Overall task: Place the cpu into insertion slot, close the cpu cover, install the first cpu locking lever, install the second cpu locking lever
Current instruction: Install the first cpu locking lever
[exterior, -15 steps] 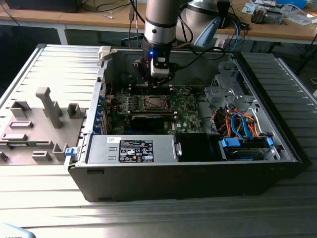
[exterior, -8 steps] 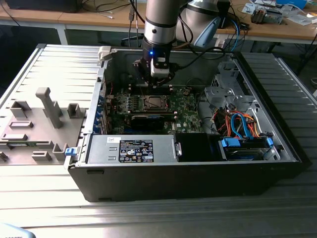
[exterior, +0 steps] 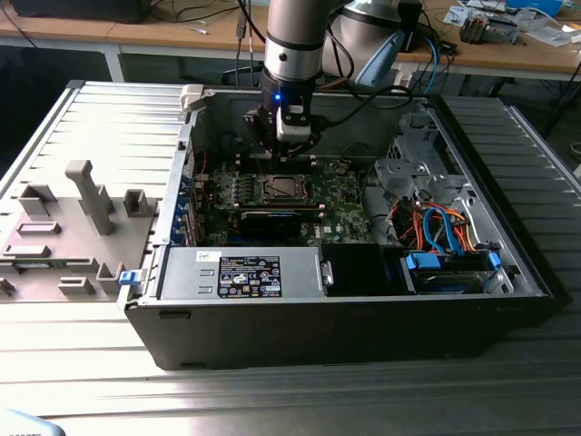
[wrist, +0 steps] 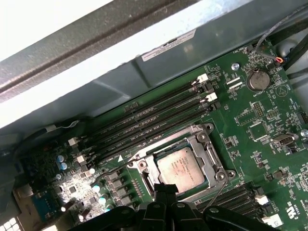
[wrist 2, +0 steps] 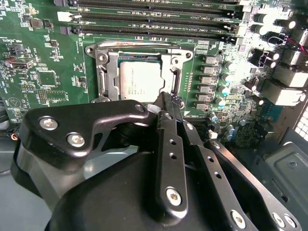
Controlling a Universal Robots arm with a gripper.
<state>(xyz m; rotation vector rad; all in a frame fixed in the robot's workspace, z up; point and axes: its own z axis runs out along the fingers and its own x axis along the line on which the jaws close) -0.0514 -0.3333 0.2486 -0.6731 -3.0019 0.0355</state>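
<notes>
Second wrist view shows the silvery-tan square cpu seated in the silver-rimmed insertion slot, the thin silver cpu cover lying over it; black tool pressed together, tips at the slot's edge, probably working a lever.

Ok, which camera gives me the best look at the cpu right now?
The first wrist view: the cpu sits in its socket, its top mostly unobstructed. In the second wrist view the end effector overlaps the socket's edge. In the exterior view it is tiny.
</notes>
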